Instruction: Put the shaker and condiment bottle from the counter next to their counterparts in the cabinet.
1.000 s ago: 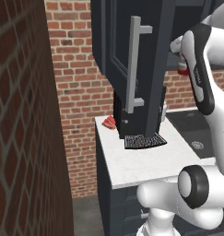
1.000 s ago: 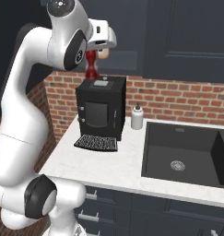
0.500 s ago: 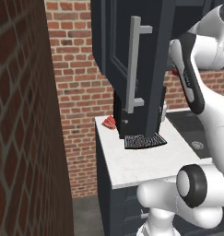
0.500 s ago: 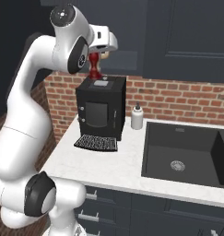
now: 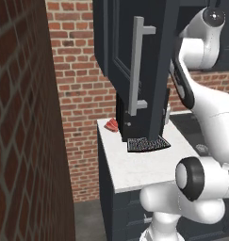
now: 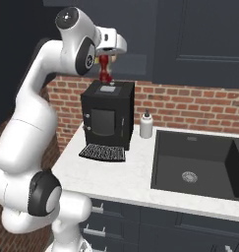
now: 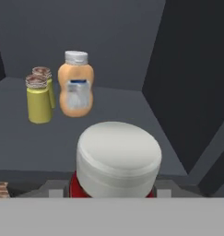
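Red glass shows under the gripper (image 6: 106, 55) in the right base view: the condiment bottle (image 6: 105, 72) hangs from it by the neck, above the top of the black coffee machine (image 6: 107, 114). In the hand view the bottle's white cap sits low in the middle, with a sliver of red on either side; the fingers themselves are cut off by the bottom edge, so the clasp on the bottle's neck is read mostly from the right base view.

Beyond the cap lies the grey shelf (image 7: 113, 133) inside the cabinet (image 5: 158, 52). Toward its back left corner stand two yellow shakers (image 7: 39, 99), one half hidden behind the other, and just beside them a peach-coloured bottle (image 7: 75, 89) with a pale lid.

On the counter (image 6: 126, 172), a small white bottle (image 6: 146, 125) stands just beside the coffee machine, near the sink (image 6: 199, 165). In the left base view the open cabinet door (image 5: 134, 66) hides most of the machine, and something flat and red (image 5: 112, 124) lies at the counter's back left corner, too small to name, perhaps a cloth.
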{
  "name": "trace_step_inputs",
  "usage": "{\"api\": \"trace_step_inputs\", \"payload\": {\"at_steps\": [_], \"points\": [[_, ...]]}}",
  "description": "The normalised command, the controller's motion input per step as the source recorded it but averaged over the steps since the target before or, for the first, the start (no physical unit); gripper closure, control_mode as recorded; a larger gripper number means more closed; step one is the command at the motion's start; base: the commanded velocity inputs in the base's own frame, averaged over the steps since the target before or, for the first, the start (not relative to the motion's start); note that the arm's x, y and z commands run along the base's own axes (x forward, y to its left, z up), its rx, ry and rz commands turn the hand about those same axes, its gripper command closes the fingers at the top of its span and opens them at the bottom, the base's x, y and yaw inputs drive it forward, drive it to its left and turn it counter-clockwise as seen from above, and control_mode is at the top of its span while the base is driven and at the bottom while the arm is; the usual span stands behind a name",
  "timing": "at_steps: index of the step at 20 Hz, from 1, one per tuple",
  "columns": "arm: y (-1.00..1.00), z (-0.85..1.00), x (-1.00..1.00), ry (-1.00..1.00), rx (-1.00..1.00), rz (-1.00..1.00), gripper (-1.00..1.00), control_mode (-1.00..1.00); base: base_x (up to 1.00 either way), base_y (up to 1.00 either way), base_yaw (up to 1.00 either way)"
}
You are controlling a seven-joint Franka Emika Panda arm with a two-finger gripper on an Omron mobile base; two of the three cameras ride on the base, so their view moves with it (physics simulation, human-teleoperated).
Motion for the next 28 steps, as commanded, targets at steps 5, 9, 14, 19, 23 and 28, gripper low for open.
{"api": "trace_step_inputs", "payload": {"at_steps": [5, 9, 14, 19, 23, 28], "points": [[0.00, 0.01, 0.50, 0.04, 0.01, -0.07, 1.00, -1.00, 0.00, 0.00, 0.00], [0.00, 0.00, 0.57, 0.08, 0.03, -0.02, 1.00, -1.00, 0.00, 0.00, 0.00], [0.00, 0.00, 0.59, 0.02, 0.02, 0.00, 1.00, -1.00, 0.00, 0.00, 0.00], [0.00, 0.00, 0.38, -0.03, -0.02, 0.00, 1.00, -1.00, 0.00, 0.00, 0.00], [0.00, -0.07, 0.31, -0.15, -0.03, 0.00, 1.00, -1.00, 0.00, 0.00, 0.00], [0.00, -0.09, 0.10, -0.15, -0.01, 0.00, 1.00, -1.00, 0.00, 0.00, 0.00]]}}
